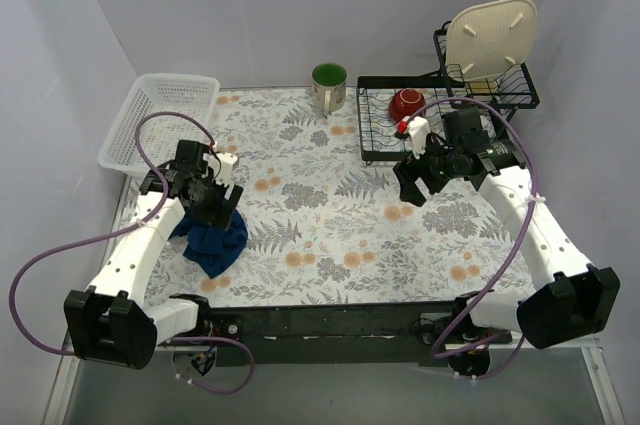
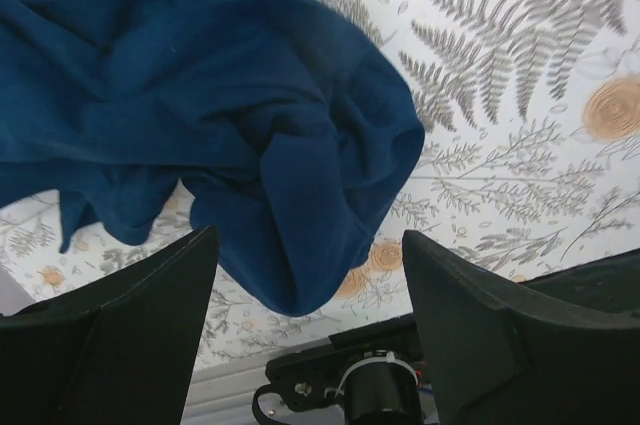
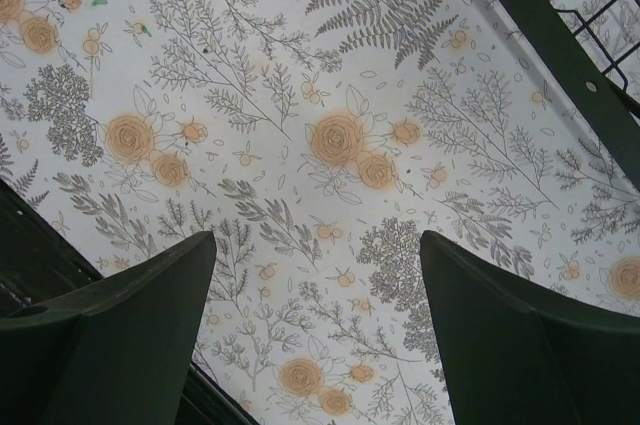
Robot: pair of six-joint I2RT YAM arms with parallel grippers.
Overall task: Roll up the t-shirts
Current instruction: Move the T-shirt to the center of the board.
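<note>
Left gripper (image 2: 310,237) hangs spread wide just above the crumpled dark navy-blue cotton t-shirt (image 2: 200,75), bunched near-left on the fern-and-flower printed tabletop (image 1: 330,225). I can't tell whether a fingertip brushes the cloth. Right gripper (image 3: 318,240) gapes wide over the print, holding nothing.

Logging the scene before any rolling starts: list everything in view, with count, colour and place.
t-shirt: one, dark navy, crumpled at the near left of the table
basket: one, white plastic, far left corner
mug: one, cream with a green inside, far middle
dish rack: one, black wire, far right
bowl: one, red, inside the dish rack
board: one, cream, leaning upright at the rack's far right end
table: one, pale floral print with orange blooms
left tool: one, black, open, above the t-shirt
right tool: one, black, open, above the table near the dish rack
</note>
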